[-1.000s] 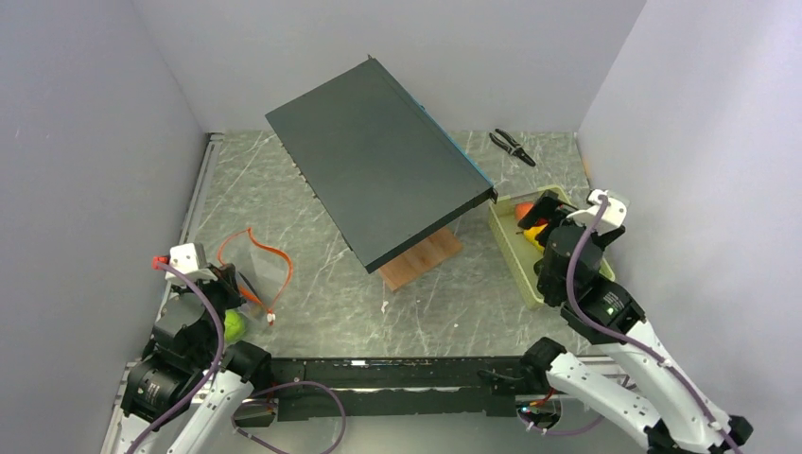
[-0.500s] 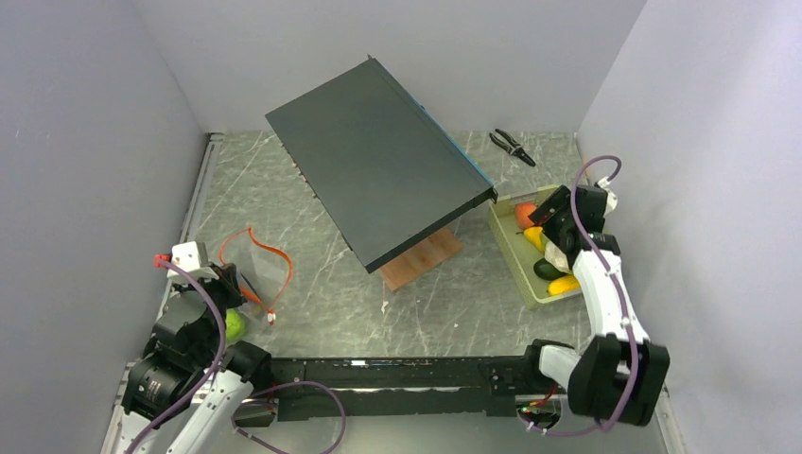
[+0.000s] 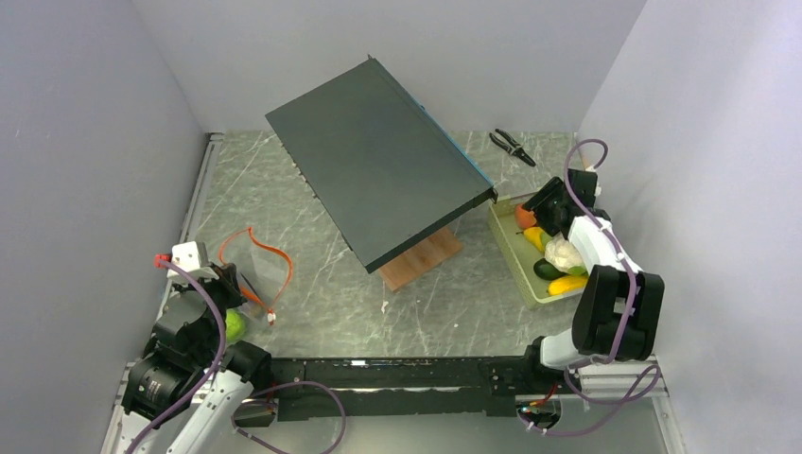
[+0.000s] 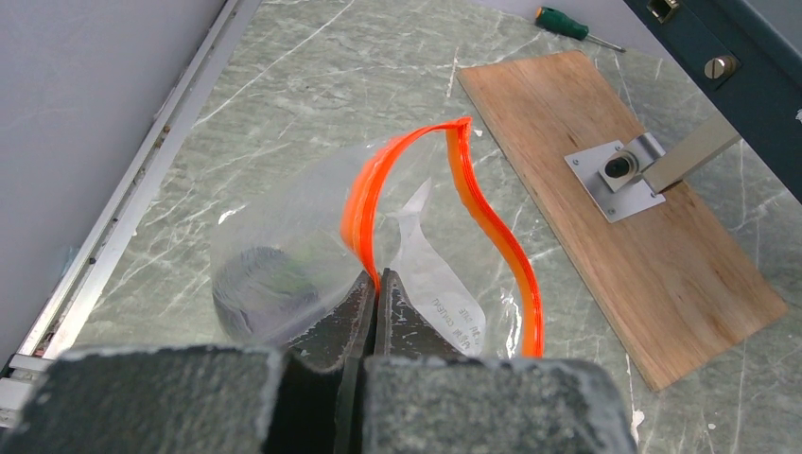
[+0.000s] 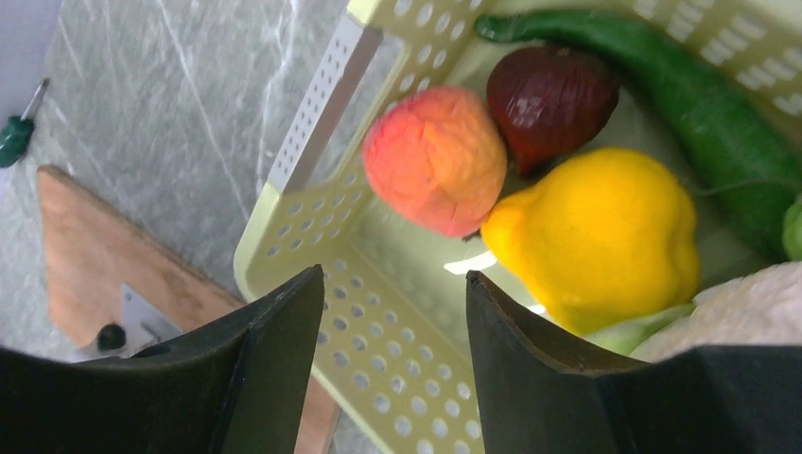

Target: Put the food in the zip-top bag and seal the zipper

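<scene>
the left fingers (image 4: 374,295) are pinched tight on the zipper (image 4: 492,227), gripping the near run of the orange strip. the bag (image 4: 303,227) hangs from them above the worktop (image 4: 284,85), left of the board (image 4: 624,218), well apart from it, with its mouth gaping and the zipper curling up in a loop. a lime (image 3: 234,326) shows just nearer than the bag, also left of the board; whether it sits inside the bag i cannot tell.

right of the board, just beside it, is the tray (image 5: 312,161). the right fingers (image 5: 386,284) hang over its corner nearest the board, part open and holding nothing. in the tray an orange piece (image 5: 435,161) touches a dark red piece (image 5: 549,95) and a yellow piece (image 5: 596,236); a long green piece (image 5: 700,104) lies along the far wall, and the cauliflower (image 5: 738,303) is beside the yellow piece.
</scene>
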Motion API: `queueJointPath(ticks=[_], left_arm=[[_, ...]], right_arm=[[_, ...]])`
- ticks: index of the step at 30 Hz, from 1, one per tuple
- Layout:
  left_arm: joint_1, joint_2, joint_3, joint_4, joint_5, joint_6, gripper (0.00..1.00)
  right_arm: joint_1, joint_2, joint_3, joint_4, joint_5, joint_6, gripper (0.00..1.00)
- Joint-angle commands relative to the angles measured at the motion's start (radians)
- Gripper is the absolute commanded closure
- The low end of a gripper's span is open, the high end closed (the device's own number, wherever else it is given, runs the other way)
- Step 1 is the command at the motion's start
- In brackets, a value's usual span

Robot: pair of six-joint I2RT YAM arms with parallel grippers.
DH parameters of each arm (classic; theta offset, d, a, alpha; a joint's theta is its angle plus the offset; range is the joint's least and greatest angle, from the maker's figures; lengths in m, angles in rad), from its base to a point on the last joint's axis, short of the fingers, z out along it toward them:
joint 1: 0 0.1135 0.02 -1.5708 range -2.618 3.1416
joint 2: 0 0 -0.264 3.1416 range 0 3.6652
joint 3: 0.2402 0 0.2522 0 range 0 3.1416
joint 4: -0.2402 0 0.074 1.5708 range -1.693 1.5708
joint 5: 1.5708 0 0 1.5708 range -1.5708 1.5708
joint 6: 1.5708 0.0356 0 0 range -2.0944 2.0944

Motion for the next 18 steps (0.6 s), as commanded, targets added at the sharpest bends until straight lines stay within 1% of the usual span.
queueJointPath(ticks=[1, 6, 13, 18], left_arm=[[-0.003, 0.011, -0.004, 0.045, -0.001, 0.003, 1.0], [-0.003, 0.013, -0.005, 0.046, -0.001, 0.004, 1.0], [-0.004, 0.017, -0.006, 0.047, 0.001, 0.005, 1.0], [-0.004, 0.022, -0.006, 0.049, 0.003, 0.008, 1.0]], right_arm=[[-0.004, 0.035, 0.051, 0.068, 0.103, -0.077, 0.41], [-0.002, 0.106, 0.05, 0.114, 0.104, -0.128, 0.41], [0.002, 0.185, 0.051, 0.146, 0.095, -0.141, 0.41], [0.018, 0.234, 0.065, 0.13, 0.088, -0.144, 0.35]])
